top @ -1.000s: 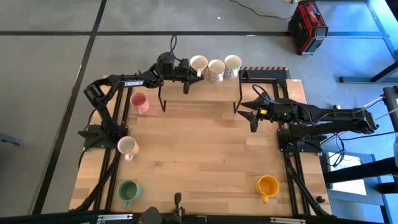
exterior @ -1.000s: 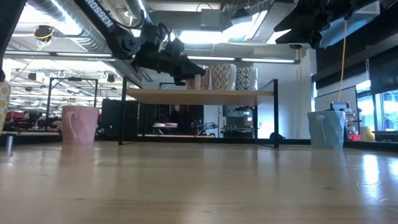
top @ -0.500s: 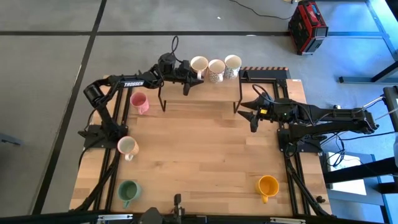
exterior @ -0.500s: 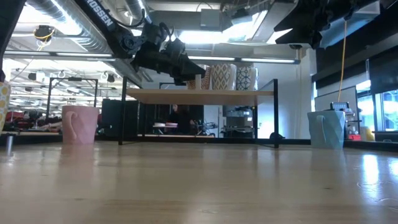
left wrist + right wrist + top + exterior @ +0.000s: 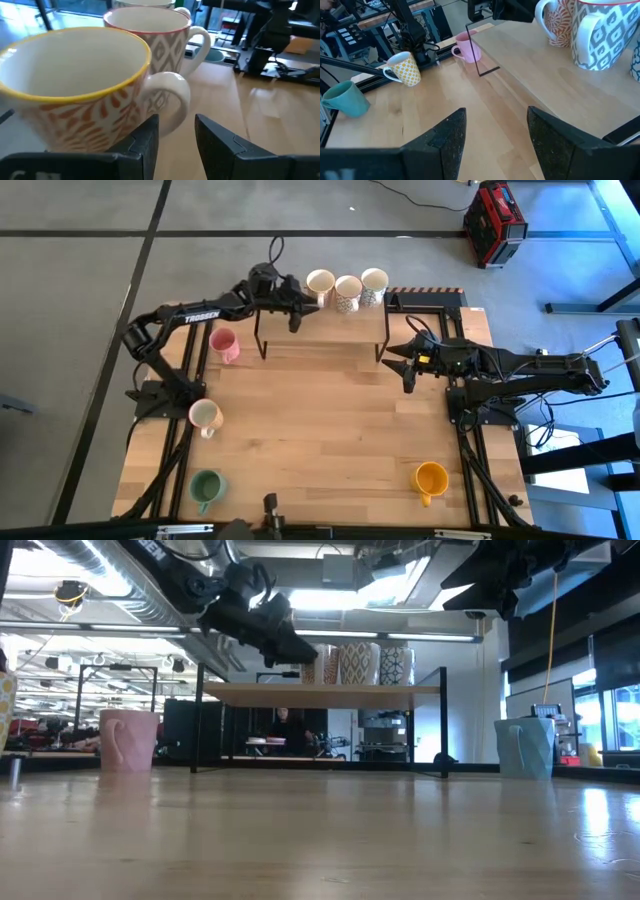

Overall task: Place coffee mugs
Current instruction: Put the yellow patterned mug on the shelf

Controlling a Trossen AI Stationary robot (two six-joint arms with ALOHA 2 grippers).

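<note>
Three patterned cream mugs stand in a row on the raised wooden shelf [image 5: 330,330] at the table's far edge: an orange-patterned one [image 5: 320,282], a grey-patterned one [image 5: 347,292] and a third [image 5: 374,283]. My left gripper [image 5: 300,296] hovers open just left of the orange-patterned mug [image 5: 75,85], its fingers either side of the space before the handle [image 5: 172,97], apart from it. My right gripper [image 5: 397,363] waits open near the shelf's right legs. Standing on the table are pink [image 5: 224,343], cream [image 5: 205,417], green [image 5: 207,487] and orange-yellow [image 5: 431,479] mugs. A light blue mug [image 5: 525,748] shows in the low view.
The shelf's black metal legs [image 5: 200,720] stand between the pink mug [image 5: 128,740] and the table's middle. Bare wood lies in the middle of the table [image 5: 330,420]. Black arm mounts run along both side edges. A red case [image 5: 494,222] sits on the floor beyond the table.
My left gripper has drawn back a little toward the table's left, away from the orange-patterned mug, which stays standing on the shelf. The left arm's elbow has swung outward.
</note>
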